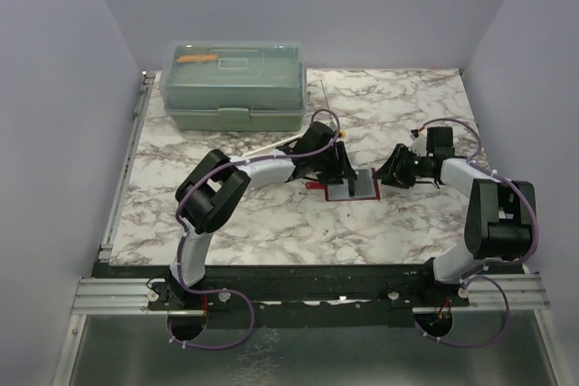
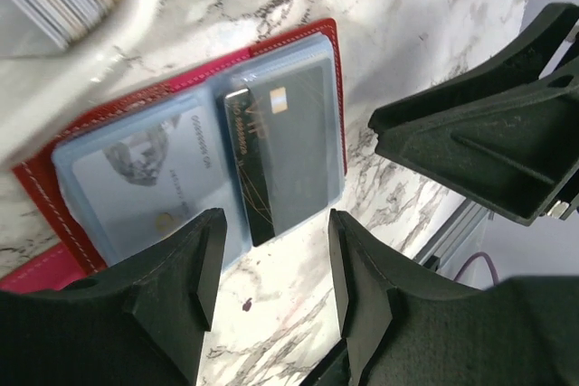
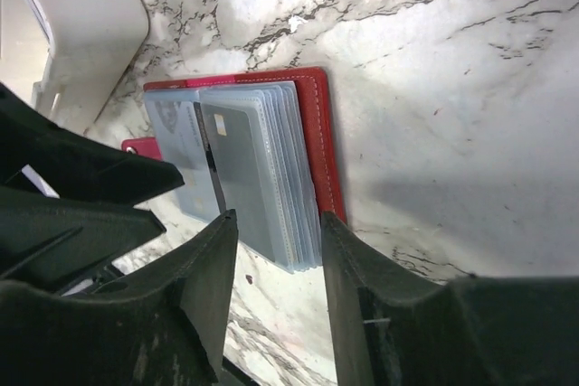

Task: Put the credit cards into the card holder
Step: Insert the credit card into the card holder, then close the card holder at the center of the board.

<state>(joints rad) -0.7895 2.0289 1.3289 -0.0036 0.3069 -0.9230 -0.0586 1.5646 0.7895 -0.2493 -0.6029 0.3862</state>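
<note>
Left arm (image 1: 213, 196) runs from its base up, elbow bent, forearm stretched right over the marble table (image 1: 271, 223). Right arm (image 1: 493, 214) rises from its base and folds left, so the 2 wrists face each other across the red card holder (image 2: 45, 210), which lies open and flat mid-table, in front of the green toolbox (image 1: 233, 88). Left gripper (image 2: 271, 287) is tipped down at the holder's near edge, its 2 fingers apart, nothing between them. Right gripper (image 3: 276, 277) comes from the opposite side, fingers also spread, nothing pinched, tips just short of the clear sleeves. 1 dark credit card (image 2: 285, 151) lies at the right-hand sleeve by the spine, "VIP" printed on it. Whether it is fully tucked in cannot be told. 1 pale card (image 2: 145, 174) sits in the left sleeve, its digits too small to read.
</note>
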